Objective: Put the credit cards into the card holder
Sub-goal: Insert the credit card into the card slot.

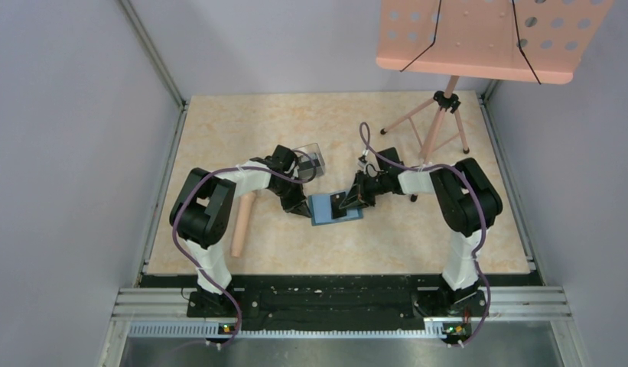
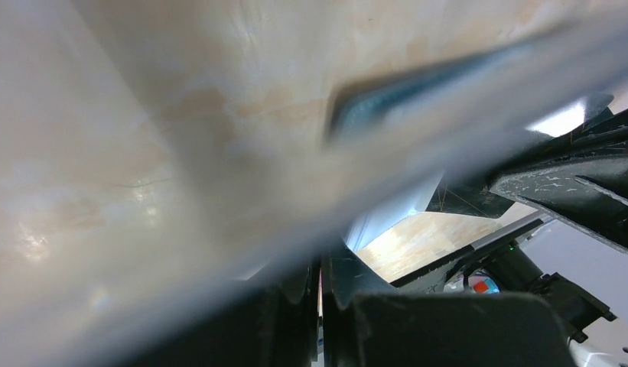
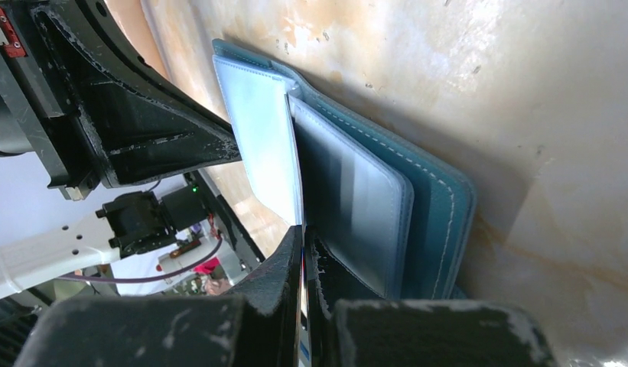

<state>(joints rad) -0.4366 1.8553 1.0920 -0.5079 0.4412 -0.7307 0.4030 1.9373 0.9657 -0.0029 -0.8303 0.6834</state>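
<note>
The teal-blue card holder (image 1: pixel 331 213) lies open in the middle of the table. My left gripper (image 1: pixel 304 208) is at its left edge, shut on a thin flap of it; in the left wrist view (image 2: pixel 323 264) the edge of a clear plastic box is a blurred band. My right gripper (image 1: pixel 349 202) is over the holder's right half. In the right wrist view it (image 3: pixel 304 233) is shut on a thin credit card (image 3: pixel 294 164), seen edge-on between a light blue inner face (image 3: pixel 257 145) and a pocket (image 3: pixel 356 199). The teal cover (image 3: pixel 440 206) lies on the table.
A clear plastic box (image 1: pixel 310 159) stands just behind the left gripper. A peach cylinder (image 1: pixel 242 223) lies left of the holder. A pink music stand (image 1: pixel 479 34) hangs over the back right, its tripod legs (image 1: pixel 437 126) on the table. Grey walls surround the table.
</note>
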